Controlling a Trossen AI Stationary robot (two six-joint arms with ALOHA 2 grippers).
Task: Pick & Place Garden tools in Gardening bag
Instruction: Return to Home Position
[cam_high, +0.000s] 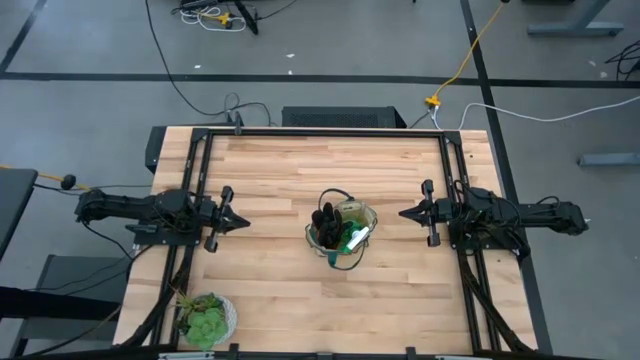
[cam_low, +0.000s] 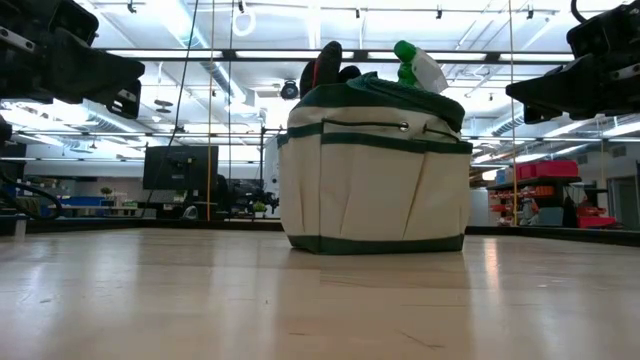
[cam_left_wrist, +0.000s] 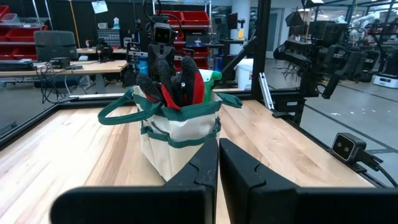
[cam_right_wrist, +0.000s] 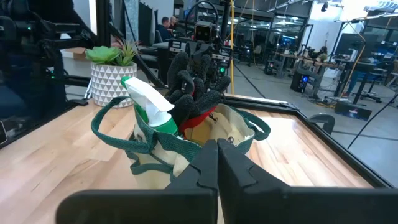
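At mid-surface we find the gardening bag (cam_high: 342, 238) standing upright on the pale wooden surface (cam_high: 290, 170). It is tan cloth with a dark green rim and looped green handles. It sits between the two arms and touches neither.

Contents showing above the rim:
- The red-and-black glove bundle (cam_left_wrist: 180, 84) has its dark fingers pointing up and sits on the side toward the left arm.
- The green spray bottle (cam_right_wrist: 152, 102) has its white nozzle tilted out over the rim and sits on the side toward the right arm.

We cannot make out anything deeper in the bag.

The left tool (cam_high: 243, 224) hangs well apart from the bag on its left, pointed toward it. The low view shows it raised clear of the surface. Its fingers are clenched to a thin seam and grasp nothing.

The right tool (cam_high: 403, 212) mirrors it on the opposite side, also raised and aimed at the bag. Its fingers are pressed together and empty.

A green leafy plant in a white pot (cam_high: 205, 318) stands at the surface's corner on the left arm's side, well apart from the bag.
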